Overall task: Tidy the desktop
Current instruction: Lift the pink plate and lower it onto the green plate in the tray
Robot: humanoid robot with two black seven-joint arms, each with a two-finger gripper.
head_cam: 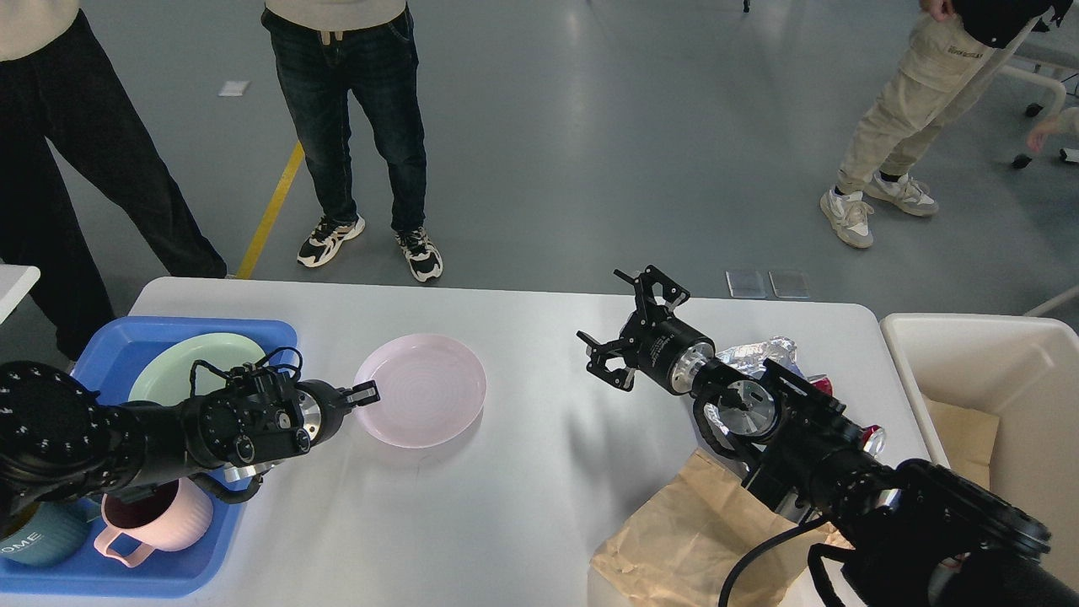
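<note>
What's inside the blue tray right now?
In the blue tray: a pale green plate, a pink mug and a blue-grey mug. My left arm crosses over it, hiding the middle, so anything there is unseen.

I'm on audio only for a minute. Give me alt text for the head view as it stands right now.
The left claw touches the near-left rim of a pink plate on the desktop; the right claw hangs open above the middle. A blue tray at left holds a green plate and pink mug; brown paper and crumpled foil lie right, beside a cream bin.
</note>
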